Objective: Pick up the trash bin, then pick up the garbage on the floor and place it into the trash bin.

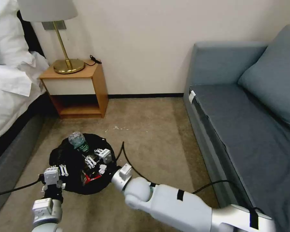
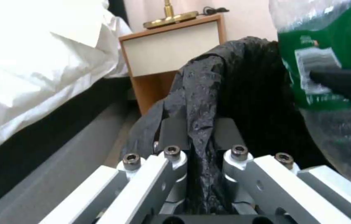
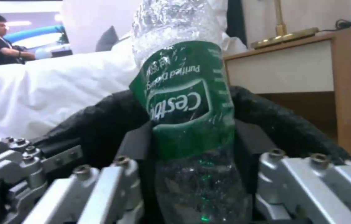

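Observation:
The trash bin point(image 1: 59, 154), lined with a crinkled black bag, is held low over the carpet at the lower left. My left gripper point(image 1: 65, 168) is shut on its near rim, and the bag point(image 2: 202, 102) is pinched between the fingers point(image 2: 171, 133). My right gripper point(image 1: 87, 152) is opening around the garbage, a clear plastic bottle point(image 1: 78, 141) with a green label point(image 3: 186, 102), tilted over the bin's opening. That bottle point(image 2: 329, 53) looms close beside the left gripper. A red wrapper point(image 1: 89, 178) lies inside the bin.
A wooden nightstand point(image 1: 77, 88) with a brass lamp point(image 1: 67, 64) stands by the wall behind the bin. The bed point(image 1: 9, 93) runs along the left and a grey-blue sofa point(image 1: 248, 129) along the right. Small white crumbs point(image 1: 119, 128) dot the carpet.

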You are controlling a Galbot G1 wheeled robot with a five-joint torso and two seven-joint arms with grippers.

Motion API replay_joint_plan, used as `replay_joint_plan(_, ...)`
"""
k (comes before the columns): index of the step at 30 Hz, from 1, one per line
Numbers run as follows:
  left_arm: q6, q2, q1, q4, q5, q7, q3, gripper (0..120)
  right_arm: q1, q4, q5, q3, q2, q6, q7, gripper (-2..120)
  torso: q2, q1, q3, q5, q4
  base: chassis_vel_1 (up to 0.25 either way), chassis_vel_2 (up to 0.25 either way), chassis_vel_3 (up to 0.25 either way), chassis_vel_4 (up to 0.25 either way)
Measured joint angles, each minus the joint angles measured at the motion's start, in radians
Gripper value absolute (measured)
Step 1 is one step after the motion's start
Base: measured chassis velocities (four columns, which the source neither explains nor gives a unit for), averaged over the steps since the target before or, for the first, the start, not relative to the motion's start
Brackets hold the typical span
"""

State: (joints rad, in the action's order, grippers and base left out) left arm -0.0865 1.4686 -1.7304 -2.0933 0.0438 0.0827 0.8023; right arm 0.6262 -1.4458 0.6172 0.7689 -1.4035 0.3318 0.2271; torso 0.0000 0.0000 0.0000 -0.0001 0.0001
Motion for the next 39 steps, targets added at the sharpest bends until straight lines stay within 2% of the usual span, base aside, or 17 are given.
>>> replay_joint_plan(3,0.0,0.0,0.002,-0.001,0.002,-0.001,0.0,7,0.018,0.0,-0.013,-0.017,0.004,0.0,-0.009,59,0.0,0.0,0.0,0.0,-0.0002,0.0,0.0,0.0,0.0)
replay_joint_plan(5,0.0,0.0,0.002,-0.001,0.002,-0.001,-0.001,7,0.02,0.0,-0.014,-0.019,0.005,0.0,-0.01,61,0.0,0.0,0.0,0.0,-0.0001,0.0,0.0,0.0,0.0)
replay_joint_plan(8,0.0,-0.001,0.002,-0.001,0.002,-0.001,-0.001,7,0.039,-0.007,-0.028,-0.04,0.014,0.0,-0.026,76,0.0,0.0,0.0,0.0,-0.0002,0.0,0.0,0.0,0.0)
replay_joint_plan(15,0.012,-0.006,0.002,-0.011,0.04,-0.001,0.001,7,0.057,-0.016,-0.08,-0.081,0.03,0.009,-0.055,98,0.0,0.0,0.0,0.0001,0.0,0.0,0.0,0.0,0.0)
replay_joint_plan(20,0.015,-0.012,0.003,-0.011,0.077,0.001,0.004,7,0.072,-0.052,-0.145,-0.166,0.054,0.017,-0.099,100,0.0,0.0,0.0,0.0002,0.0001,0.0,0.0,0.0,0.0)
replay_joint_plan(23,0.025,-0.017,0.009,-0.011,0.132,0.043,0.004,7,0.102,-0.111,-0.3,-0.337,0.104,0.015,-0.134,100,0.0,0.0,0.0,0.0003,-0.0001,0.0,0.0,0.0,0.0)
replay_joint_plan(24,0.036,-0.019,0.014,-0.008,0.161,0.077,0.001,7,0.125,-0.147,-0.337,-0.395,0.129,0.008,-0.148,100,0.0,0.0,0.0,0.0004,-0.0001,0.0,0.0,0.0,0.0)
replay_joint_plan(25,0.036,-0.019,0.014,-0.008,0.161,0.077,0.001,7,0.125,-0.147,-0.337,-0.395,0.129,0.008,-0.148,100,0.0,0.0,0.0,0.0004,-0.0001,0.0,0.0,0.0,0.0)
replay_joint_plan(28,0.093,-0.025,0.029,-0.008,0.303,0.202,-0.009,7,0.26,-0.283,-0.397,-0.611,0.191,-0.025,-0.234,100,0.0,0.0,0.0,0.0004,-0.0003,0.0,0.0,0.0,0.0)
replay_joint_plan(29,0.107,-0.027,0.034,-0.01,0.349,0.23,-0.011,7,0.295,-0.311,-0.415,-0.664,0.195,-0.026,-0.249,100,0.0,0.0,0.0,0.0004,0.0,0.0,0.0,0.0,0.0)
replay_joint_plan(30,0.107,-0.027,0.034,-0.01,0.349,0.23,-0.011,7,0.295,-0.311,-0.415,-0.664,0.195,-0.026,-0.249,100,0.0,0.0,0.0,0.0004,0.0,0.0,0.0,0.0,0.0)
replay_joint_plan(31,0.129,-0.031,0.041,-0.011,0.435,0.276,-0.011,7,0.37,-0.372,-0.452,-0.784,0.193,-0.027,-0.271,100,0.0,0.0,0.0,0.0006,-0.0003,0.0,0.0,0.0,0.0)
replay_joint_plan(33,0.155,-0.037,0.047,-0.011,0.547,0.319,-0.01,7,0.457,-0.438,-0.474,-0.896,0.18,-0.027,-0.274,100,0.0,0.0,0.0,0.0003,-0.0004,0.0,0.0,0.0,0.0)
replay_joint_plan(35,0.166,-0.041,0.05,-0.007,0.669,0.341,-0.01,7,0.565,-0.502,-0.479,-1.009,0.148,-0.021,-0.266,100,0.0,0.0,0.0,0.0004,-0.0005,0.0,0.0,0.0,0.0)
replay_joint_plan(36,0.166,-0.041,0.05,-0.007,0.669,0.341,-0.01,7,0.565,-0.502,-0.479,-1.009,0.148,-0.021,-0.266,100,0.0,0.0,0.0,0.0004,-0.0005,0.0,0.0,0.0,0.0)
replay_joint_plan(37,0.166,-0.041,0.051,0.004,0.734,0.345,-0.01,7,0.636,-0.535,-0.475,-1.071,0.114,-0.004,-0.257,100,0.0,0.0,0.0,0.0005,-0.0003,0.0,0.0,0.0,0.0)
replay_joint_plan(39,0.163,-0.039,0.051,0.021,0.776,0.344,-0.015,7,0.709,-0.565,-0.465,-1.132,0.075,0.029,-0.25,100,0.0,0.0,0.0,0.0003,-0.0003,0.0,0.0,0.0,0.0)
